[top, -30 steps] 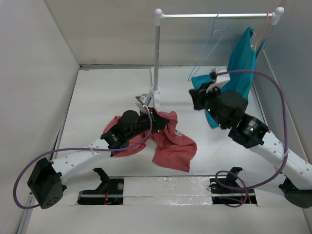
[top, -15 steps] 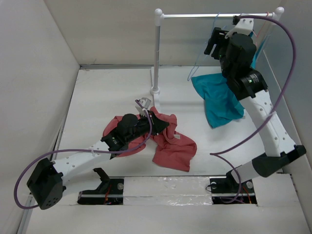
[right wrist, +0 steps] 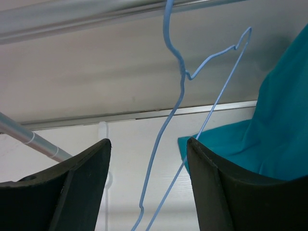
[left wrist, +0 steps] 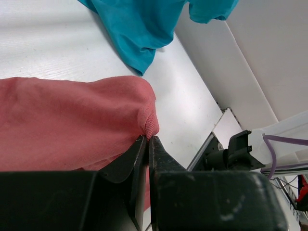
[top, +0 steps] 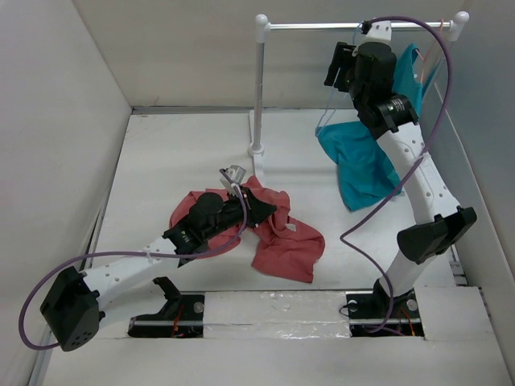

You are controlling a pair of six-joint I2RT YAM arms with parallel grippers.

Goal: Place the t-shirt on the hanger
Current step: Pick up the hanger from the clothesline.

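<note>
The red t-shirt lies crumpled on the table. My left gripper is shut on a fold of its ribbed edge, seen close up in the left wrist view as the t-shirt pinched at the gripper. The light-blue wire hanger hangs by its hook from the rail. My right gripper is open, a finger on either side of the wire without touching it. From above, the right gripper is raised just under the rail and hides most of the hanger.
A white rack stands at the back, with its rail and post. A teal shirt hangs at the rail's right end and drapes onto the table. White walls close in the left, back and right sides.
My right arm has moved across to the rail and its gripper has opened around the hanger's wire. The left gripper stays shut on the t-shirt, shifted slightly.
</note>
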